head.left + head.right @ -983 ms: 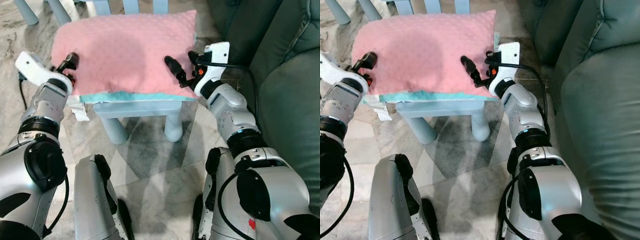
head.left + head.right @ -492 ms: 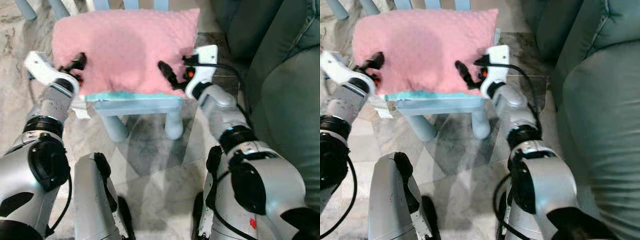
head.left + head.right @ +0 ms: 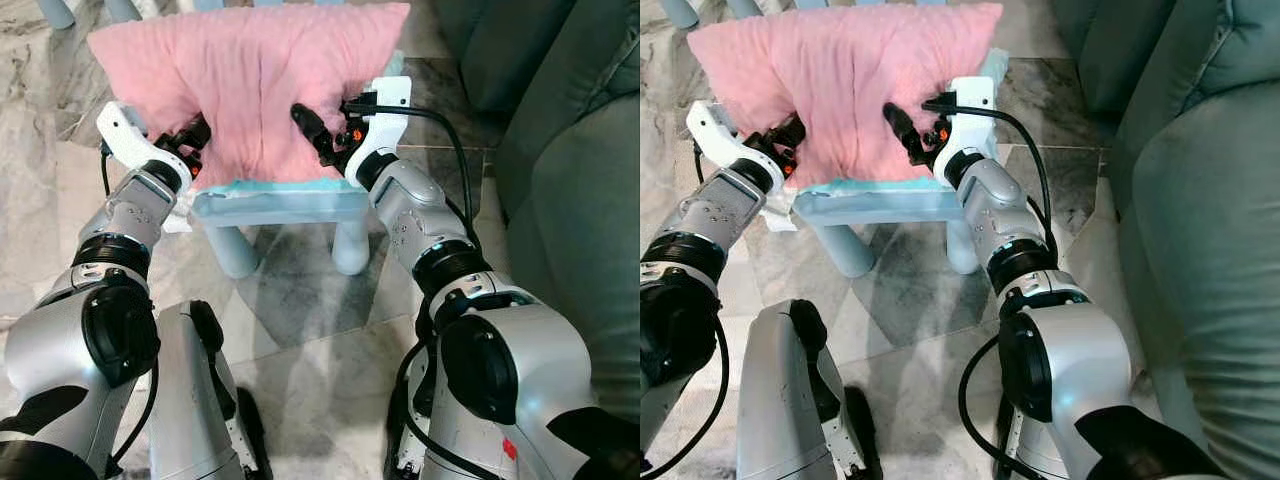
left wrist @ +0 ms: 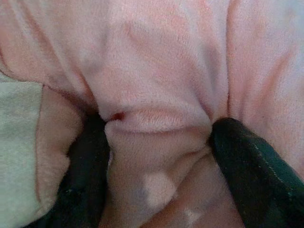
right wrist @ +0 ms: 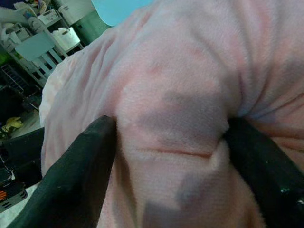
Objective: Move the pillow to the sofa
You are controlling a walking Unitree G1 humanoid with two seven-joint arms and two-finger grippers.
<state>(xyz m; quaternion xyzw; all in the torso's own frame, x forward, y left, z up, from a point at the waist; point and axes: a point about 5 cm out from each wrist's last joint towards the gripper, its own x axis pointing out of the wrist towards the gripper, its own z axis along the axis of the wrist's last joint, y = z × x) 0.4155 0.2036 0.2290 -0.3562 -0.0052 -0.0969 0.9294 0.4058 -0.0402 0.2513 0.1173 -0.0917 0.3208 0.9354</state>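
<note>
A pink fluffy pillow (image 3: 250, 70) lies on a small light-blue chair (image 3: 280, 205) in front of me. My left gripper (image 3: 195, 135) digs into the pillow's near left side, and my right gripper (image 3: 312, 130) into its near right side. Between them the pillow is bunched up into folds. In the left wrist view, pink fabric bulges between the two black fingers (image 4: 88, 175) of the left gripper (image 4: 156, 156). The right wrist view shows the same, with a thick fold of pillow (image 5: 171, 95) held between the fingers (image 5: 76, 175). The green sofa (image 3: 570, 150) stands to my right.
The chair's pale blue legs (image 3: 232, 255) stand on a marble floor (image 3: 300, 320). A white tag (image 3: 175, 222) hangs off the chair's left edge. A black cable (image 3: 440, 130) runs along my right arm. The sofa's front edge is close beside my right arm.
Both grippers have moved inward from the pillow's edges and closed on it. The flat pillow is now squeezed and creased in the middle.
</note>
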